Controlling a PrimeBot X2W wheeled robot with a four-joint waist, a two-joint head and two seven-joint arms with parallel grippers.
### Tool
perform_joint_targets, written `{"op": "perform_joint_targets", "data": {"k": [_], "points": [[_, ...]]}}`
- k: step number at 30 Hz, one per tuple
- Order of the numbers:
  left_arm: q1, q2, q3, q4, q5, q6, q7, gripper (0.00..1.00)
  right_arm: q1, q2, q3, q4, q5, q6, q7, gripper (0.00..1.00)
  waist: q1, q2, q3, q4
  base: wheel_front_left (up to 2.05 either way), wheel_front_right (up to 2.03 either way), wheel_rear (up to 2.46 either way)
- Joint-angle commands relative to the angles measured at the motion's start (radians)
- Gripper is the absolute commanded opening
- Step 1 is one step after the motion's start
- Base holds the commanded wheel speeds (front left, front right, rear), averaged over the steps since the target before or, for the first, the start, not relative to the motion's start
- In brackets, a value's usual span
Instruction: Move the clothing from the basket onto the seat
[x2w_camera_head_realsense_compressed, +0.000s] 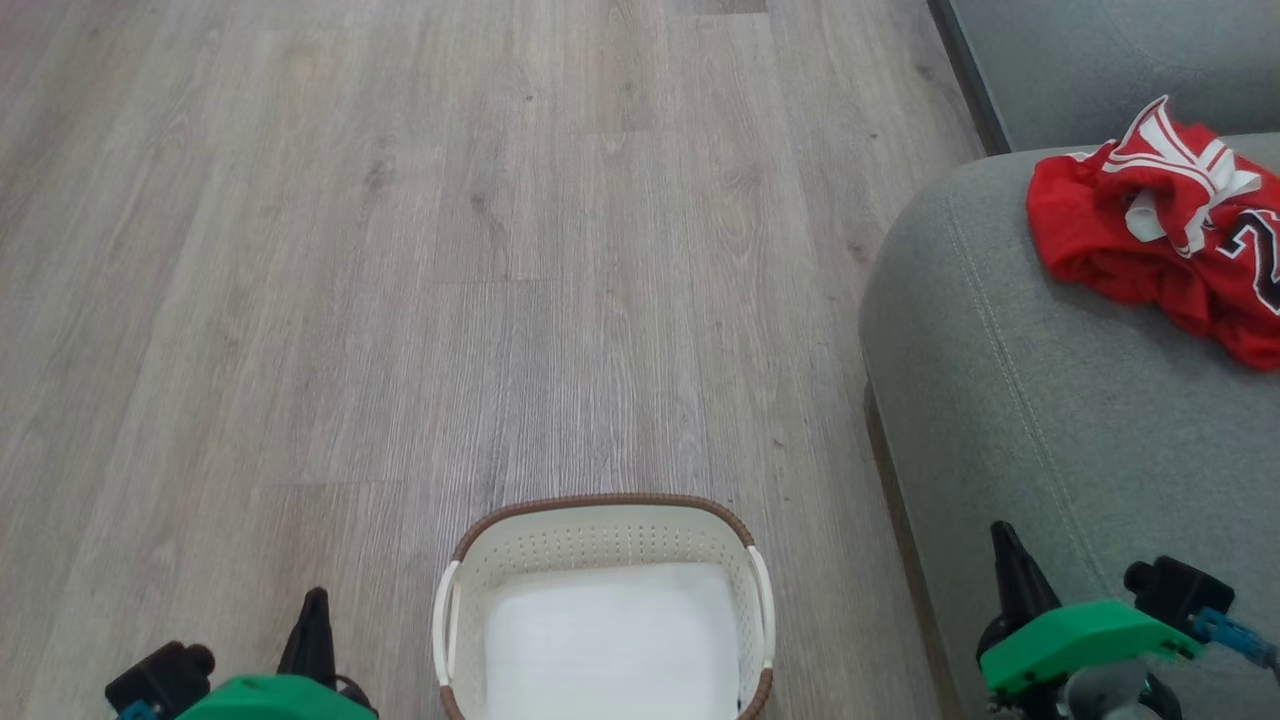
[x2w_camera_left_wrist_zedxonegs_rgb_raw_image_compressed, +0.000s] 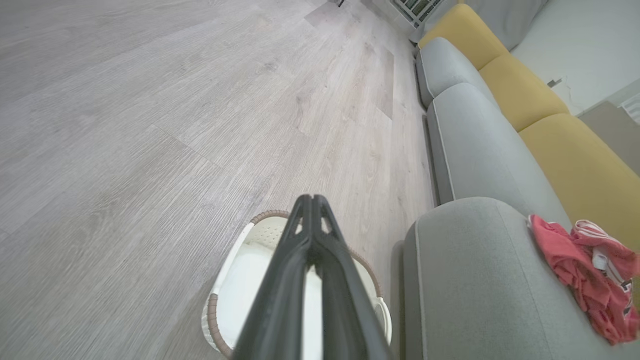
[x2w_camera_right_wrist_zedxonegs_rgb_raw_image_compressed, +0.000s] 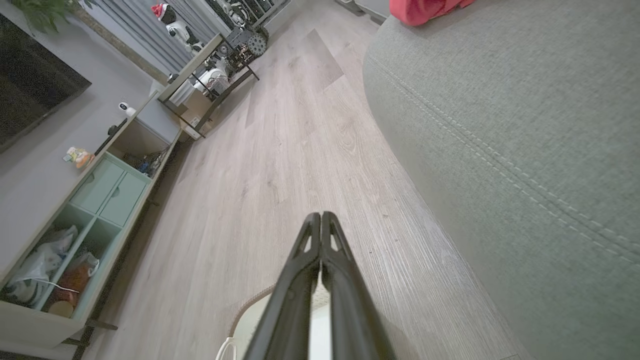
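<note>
the clothing (x2w_camera_head_realsense_compressed: 1160, 220) lay in a crumpled red heap with white stripes on the seat (x2w_camera_head_realsense_compressed: 1040, 430), near its far rounded corner, with dark lettering at the heap's right side. the basket (x2w_camera_head_realsense_compressed: 600, 525) stood on the wooden floor (x2w_camera_head_realsense_compressed: 400, 250) just beside the seat's front, at the bottom middle of the head view, its white bottom in plain sight.

the left gripper (x2w_camera_head_realsense_compressed: 316, 612) sat at the lower left of the head view, to the left of the basket, its two dark fingers pressed together with nothing between them. in the left wrist view those closed fingers crossed over the basket, and the clothing was well off to their right, up on the seat and apart from them.

the right gripper (x2w_camera_head_realsense_compressed: 1008, 550) sat at the lower right against the seat's grey fabric, its jaws likewise closed tip to tip on nothing. the clothing lay well beyond it, farther along the seat and somewhat to its right. in the right wrist view the closed fingers pointed along the floor beside the seat's stitched edge, with the basket's rim under them and a strip of red cloth at the top edge, far ahead of the tips.

yellow back cushions (x2w_camera_left_wrist_zedxonegs_rgb_raw_image_compressed: 575, 165) ran along behind the seat, and a low cabinet (x2w_camera_right_wrist_zedxonegs_rgb_raw_image_compressed: 100, 190) stood across the floor.
</note>
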Motion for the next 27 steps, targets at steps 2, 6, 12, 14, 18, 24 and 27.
{"op": "perform_joint_targets", "data": {"k": [2, 6, 12, 14, 18, 24, 27], "points": [[-0.053, 0.003, 0.026, -0.033, -0.029, -0.011, 0.009, 0.0, -0.062, 0.001, -0.001, -0.042, 0.034, 0.0, 0.01, 0.0, 0.0, 0.0, 0.001, 0.0, 0.0, 0.0, 0.0], [-0.061, 0.0, 0.036, -0.034, -0.068, -0.02, 0.021, 0.0, -0.064, 0.001, -0.007, -0.05, 0.077, 0.0, 0.022, 0.0, 0.0, 0.0, 0.003, 0.0, 0.0, 0.0, 0.0], [-0.074, -0.004, 0.052, -0.034, -0.127, -0.034, 0.038, 0.0, -0.066, 0.002, -0.016, -0.062, 0.142, 0.0, 0.04, 0.0, 0.0, 0.0, 0.006, 0.0, 0.0, 0.0, 0.0], [-0.079, -0.005, 0.057, -0.035, -0.147, -0.039, 0.044, 0.0, -0.067, 0.002, -0.019, -0.066, 0.164, 0.0, 0.046, 0.0, 0.0, 0.0, 0.007, 0.0, 0.0, 0.0, 0.0], [-0.087, -0.008, 0.068, -0.035, -0.186, -0.048, 0.055, 0.0, -0.069, 0.002, -0.025, -0.075, 0.207, 0.0, 0.057, 0.0, 0.0, 0.0, 0.009, 0.0, 0.0, 0.0, 0.0], [-0.101, -0.012, 0.084, -0.036, -0.245, -0.062, 0.073, 0.0, -0.071, 0.002, -0.034, -0.087, 0.273, 0.0, 0.075, 0.0, 0.0, 0.0, 0.013, 0.0, 0.0, 0.0, 0.0], [-0.107, -0.015, 0.092, -0.036, -0.275, -0.069, 0.081, 0.0, -0.073, 0.002, -0.039, -0.093, 0.305, 0.0, 0.084, 0.0, 0.0, 0.0, 0.014, 0.0, 0.0, 0.0, 0.0]]}}
